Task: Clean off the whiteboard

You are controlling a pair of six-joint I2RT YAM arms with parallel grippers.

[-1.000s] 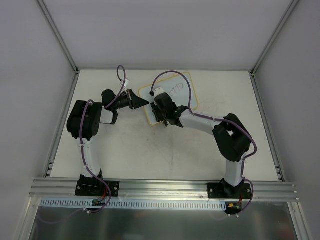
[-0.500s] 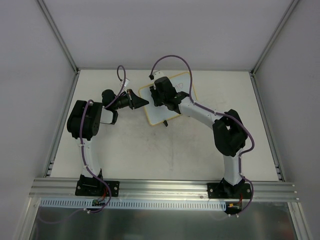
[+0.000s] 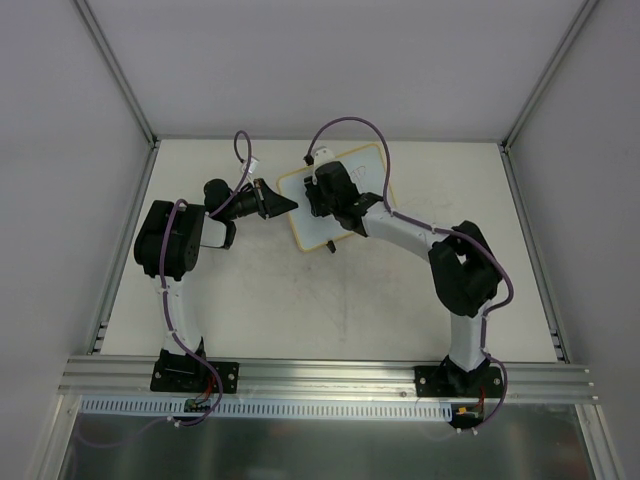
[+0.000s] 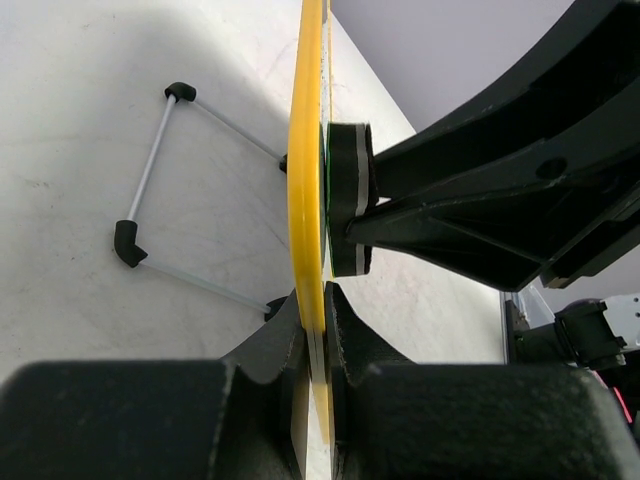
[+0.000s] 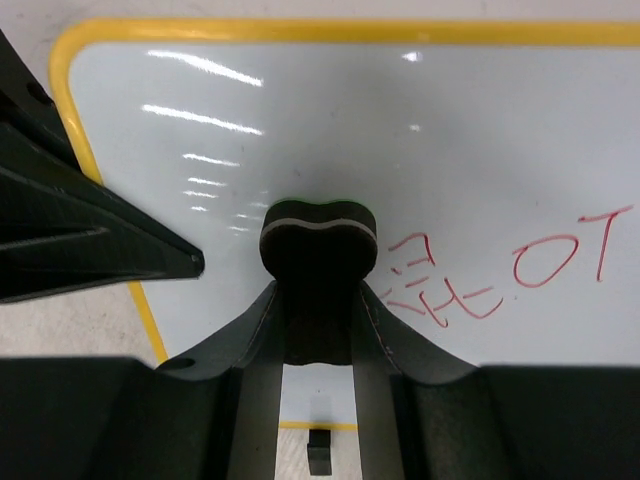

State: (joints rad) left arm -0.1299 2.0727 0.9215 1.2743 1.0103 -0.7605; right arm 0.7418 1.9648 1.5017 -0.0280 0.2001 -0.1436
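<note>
Overhead view; wrist views close on whiteboard

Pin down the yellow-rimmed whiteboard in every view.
Top external: yellow-rimmed white rectangular whiteboard at the far middle of the table, partly under the right arm.
Left wrist: edge-on, a vertical yellow strip mid-frame.
Right wrist: its white face fills the frame, red writing at right.
Shared landmark: the left claw clamping its rim.

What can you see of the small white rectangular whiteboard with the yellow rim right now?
The whiteboard has a glossy white face, rounded corners and a yellow rim. Red handwriting sits on one side; the rest looks clean. A thin wire stand with black caps juts from its back. The left gripper is shut on its rim, and the right gripper presses a black eraser block against its face.
</note>
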